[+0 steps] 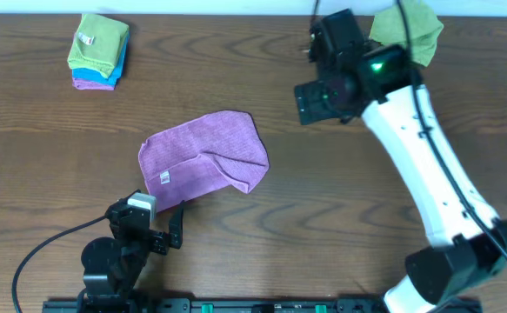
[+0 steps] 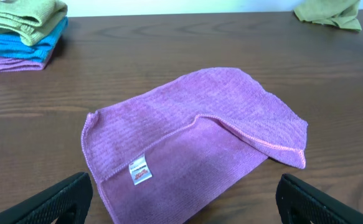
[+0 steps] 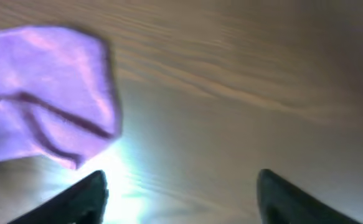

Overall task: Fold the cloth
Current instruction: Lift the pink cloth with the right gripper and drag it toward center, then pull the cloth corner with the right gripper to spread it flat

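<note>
The purple cloth (image 1: 203, 159) lies flat on the table's middle, folded over with one flap across its right part and a white label near its front-left corner. It also shows in the left wrist view (image 2: 193, 140) and the right wrist view (image 3: 41, 93). My left gripper (image 1: 153, 228) is open and empty, just in front of the cloth's near edge; its fingers frame the cloth in the left wrist view (image 2: 184, 208). My right gripper (image 1: 318, 100) is open and empty, raised above the table to the right of and behind the cloth; its fingertips show in the right wrist view (image 3: 181, 193).
A stack of folded cloths, green on blue on purple (image 1: 99, 51), sits at the back left. A crumpled green cloth (image 1: 407, 30) lies at the back right, behind the right arm. Glare brightens the wood in the right wrist view.
</note>
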